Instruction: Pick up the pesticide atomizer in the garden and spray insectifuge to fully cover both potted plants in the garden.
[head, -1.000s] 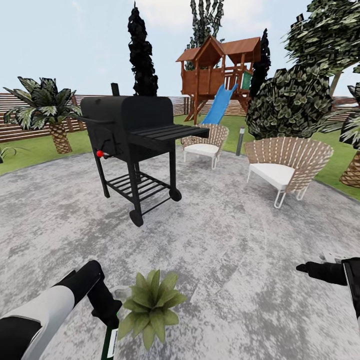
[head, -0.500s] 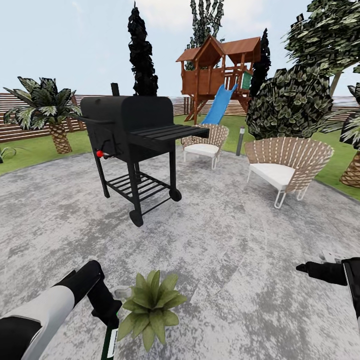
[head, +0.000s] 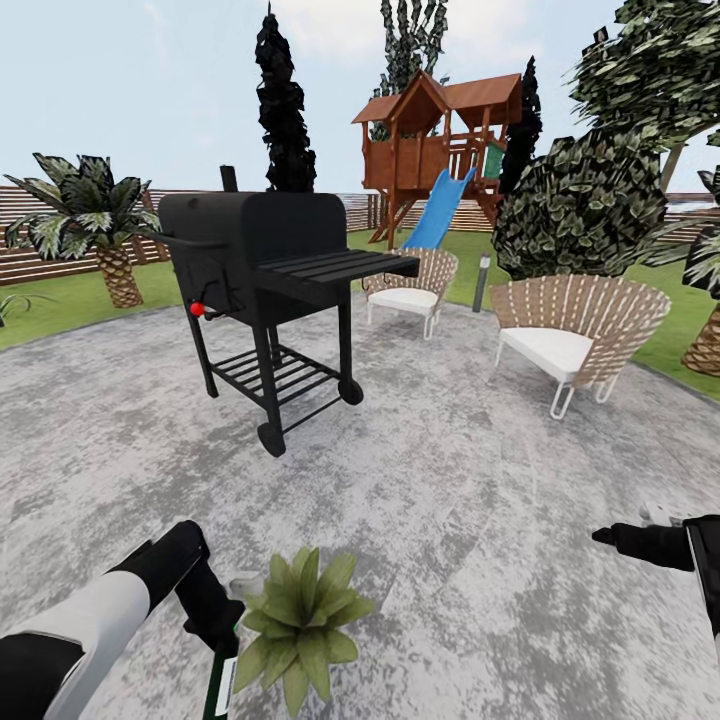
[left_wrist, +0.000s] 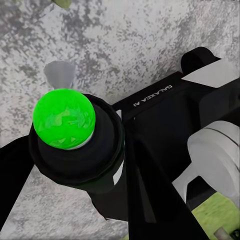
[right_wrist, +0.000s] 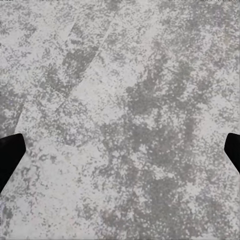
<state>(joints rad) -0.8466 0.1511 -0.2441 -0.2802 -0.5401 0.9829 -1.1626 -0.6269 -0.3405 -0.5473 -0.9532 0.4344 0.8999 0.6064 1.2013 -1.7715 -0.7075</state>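
The round grey patio (head: 450, 520) takes up most of the head view, ringed by green lawn (head: 60, 300) and a brown slatted fence (head: 40, 235) at the back. One wooden playhouse (head: 440, 135) with a blue slide (head: 437, 210) stands far off on the grass. Trees and bushes line the far edge, among them one palm (head: 85, 225) at the left with a scaly trunk and part of another trunk at the right border. One black barbecue grill (head: 265, 270) on wheels stands on the patio toward the left, a red knob on its side. Two slatted chairs with white cushions sit to the right: the nearer chair (head: 575, 335) and a farther chair (head: 410, 285) behind the grill's shelf. One short grey lamp post (head: 481, 280) rises between them.

One potted plant (head: 298, 620), a low rosette of pointed green leaves, sits on the paving near the bottom of the head view, just beside the left gripper (head: 215, 625). That gripper is clamped on the spray bottle (head: 218, 685), whose dark green body hangs below the fingers, with a pale part of its head poking toward the plant. In the left wrist view a bright green ball (left_wrist: 64, 119) sits on a black round mount over the paving.

The right gripper (right_wrist: 120, 155) hangs over bare paving well to the right, its two black fingertips (right_wrist: 10, 155) spread wide apart with nothing between.
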